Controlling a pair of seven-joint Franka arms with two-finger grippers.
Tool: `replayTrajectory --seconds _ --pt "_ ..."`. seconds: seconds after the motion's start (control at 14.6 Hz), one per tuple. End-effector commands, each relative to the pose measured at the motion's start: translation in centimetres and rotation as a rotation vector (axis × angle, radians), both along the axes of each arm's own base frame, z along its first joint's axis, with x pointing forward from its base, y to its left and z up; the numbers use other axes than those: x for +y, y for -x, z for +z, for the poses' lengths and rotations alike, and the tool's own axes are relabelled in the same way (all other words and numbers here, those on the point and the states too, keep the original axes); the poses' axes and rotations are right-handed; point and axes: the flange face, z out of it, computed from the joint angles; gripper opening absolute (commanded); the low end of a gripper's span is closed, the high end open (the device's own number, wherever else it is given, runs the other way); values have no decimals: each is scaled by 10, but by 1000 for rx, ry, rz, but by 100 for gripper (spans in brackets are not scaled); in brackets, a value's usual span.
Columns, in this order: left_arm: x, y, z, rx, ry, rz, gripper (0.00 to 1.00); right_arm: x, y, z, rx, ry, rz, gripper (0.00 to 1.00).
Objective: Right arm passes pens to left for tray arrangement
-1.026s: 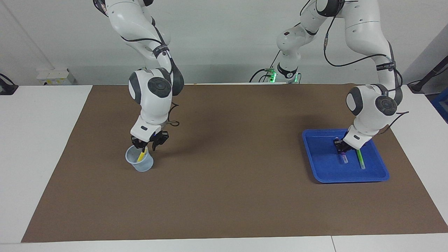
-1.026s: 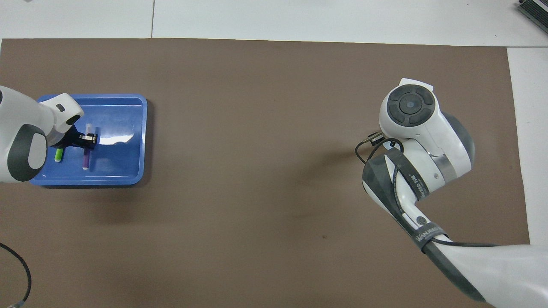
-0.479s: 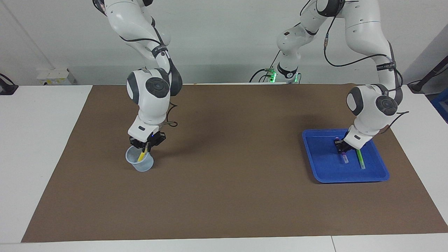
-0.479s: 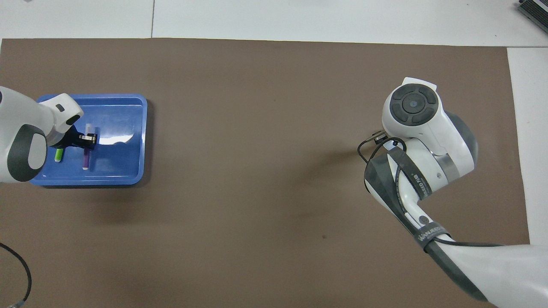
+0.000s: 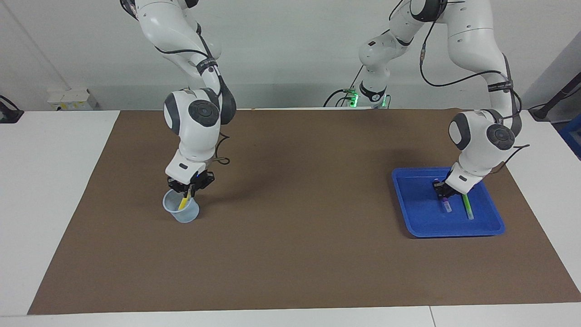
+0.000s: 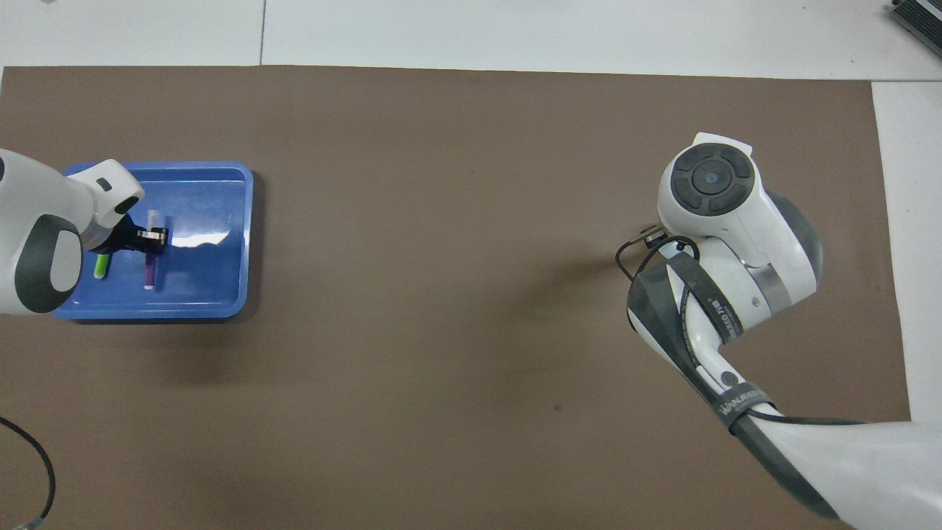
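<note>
The right hand (image 5: 188,189) pinches the yellow pen (image 5: 183,201) standing in the cup (image 5: 181,211). The left hand (image 5: 442,194) pinches the purple pen (image 5: 446,205), beside the green pen (image 5: 468,208) in the tray (image 5: 415,213).

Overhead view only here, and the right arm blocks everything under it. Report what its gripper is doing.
Observer: The right gripper is shut on the top of a yellow pen.
Operator: Say where that pen is.
Observer: It stands tilted in a clear cup, with its lower end inside.
Operator: Place the cup for me.
Observer: It sits on the brown mat toward the right arm's end of the table, directly under the gripper.
</note>
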Motion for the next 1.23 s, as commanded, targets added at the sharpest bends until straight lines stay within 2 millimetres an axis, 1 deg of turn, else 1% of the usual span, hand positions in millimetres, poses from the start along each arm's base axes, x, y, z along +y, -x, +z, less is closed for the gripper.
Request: replayTrajectory --seconds 0.0,0.07,0.14,0.27,0.34,0.48,0.62,0.68,0.75,0.82,0.89,0.96,1.03,1.16 --pt "1 4 -7 -13 -3 5 24 -1 1 20 -11 26 0 0" --pt "1 5 -7 -8 -5 4 24 -2 1 24 -7 29 20 0" --pt "0 5 -8 -8 -4 3 25 -3 0 32 -10 32 51 0" --pt "-5 9 -12 2 -3 9 25 -12 -3 55 -9 44 101 0" --pt "-2 9 -13 1 -2 17 28 -18 -5 70 1 53 147 0" --pt "-2 6 -10 -19 -1 19 47 -25 -7 101 16 73 200 0" --pt "-1 5 -9 -24 -1 23 53 -28 -9 130 41 85 228 0" --pt "-2 3 -7 -29 -1 22 55 -27 -8 143 68 89 282 0" --pt "-1 2 -5 -35 -2 24 64 -27 -8 152 90 94 326 0" --pt "-2 -1 -2 -48 -2 23 78 -27 -8 159 93 94 341 0" --pt "-5 -3 0 -68 0 15 85 -21 -7 164 93 82 352 0" --pt "-7 -4 0 -74 1 11 96 -17 -7 171 83 57 352 0" --pt "-6 -3 -1 -73 0 4 99 -13 -6 175 81 17 347 0" --pt "-6 -2 -3 -68 0 -6 99 -6 -4 182 88 -116 313 0"
